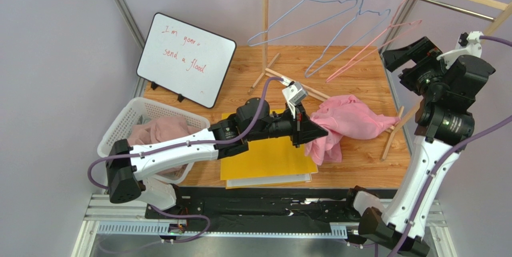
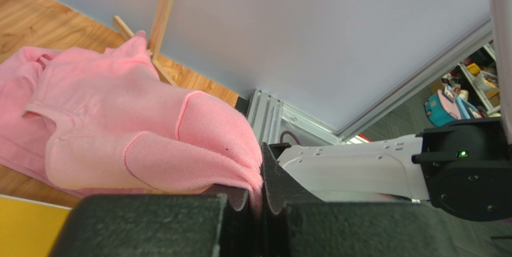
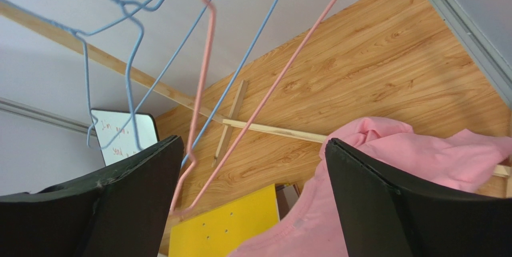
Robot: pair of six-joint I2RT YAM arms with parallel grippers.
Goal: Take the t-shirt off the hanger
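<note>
A pink t-shirt (image 1: 348, 122) hangs from my left gripper over the wooden table, off any hanger. My left gripper (image 1: 317, 132) is shut on a fold of its edge; in the left wrist view the cloth (image 2: 138, 131) is pinched between the jaws. A bare pink wire hanger (image 1: 375, 41) hangs from the rail beside two bare blue hangers (image 1: 312, 17). My right gripper (image 1: 404, 59) is open and empty, raised near the pink hanger (image 3: 207, 71); the t-shirt (image 3: 420, 155) shows below it in the right wrist view.
A white basket (image 1: 129, 122) with pinkish clothes stands at the left. A yellow board (image 1: 264, 158) lies at the table's near edge. A whiteboard (image 1: 186, 59) leans at the back left. The wooden rack's post (image 1: 264, 23) and feet (image 1: 300, 86) cross the table.
</note>
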